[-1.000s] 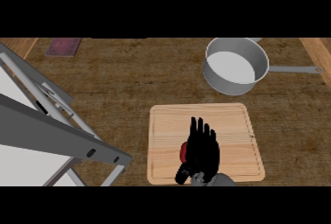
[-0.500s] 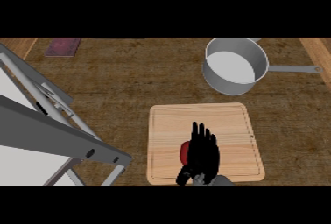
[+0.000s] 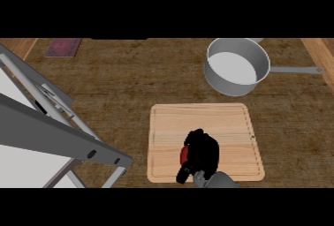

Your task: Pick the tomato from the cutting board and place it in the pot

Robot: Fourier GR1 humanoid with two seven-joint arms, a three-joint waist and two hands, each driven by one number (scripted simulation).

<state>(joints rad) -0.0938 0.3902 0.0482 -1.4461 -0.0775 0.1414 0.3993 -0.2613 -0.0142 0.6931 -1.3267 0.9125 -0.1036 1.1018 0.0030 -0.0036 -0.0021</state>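
Observation:
A red tomato (image 3: 184, 155) lies on the near half of the wooden cutting board (image 3: 218, 118), mostly hidden; only a red sliver shows at the hand's left side. My right hand (image 3: 203, 151) comes in from the lower edge and sits over the tomato with its fingers curled down round it. The grey pot (image 3: 229, 84) stands beyond the board at the upper right, empty inside, its long handle (image 3: 295, 69) pointing right. My left hand does not show.
A grey metal frame (image 3: 55, 132) slants across the left side, close to the board's left edge. A small dark red book-like object (image 3: 63, 47) lies at the far left. Brown counter surrounds the board and pot.
The right hand's fingers, stretched straight over the tomato before, have curled down and closed round it. The hand has drawn slightly nearer. Board and pot have not moved.

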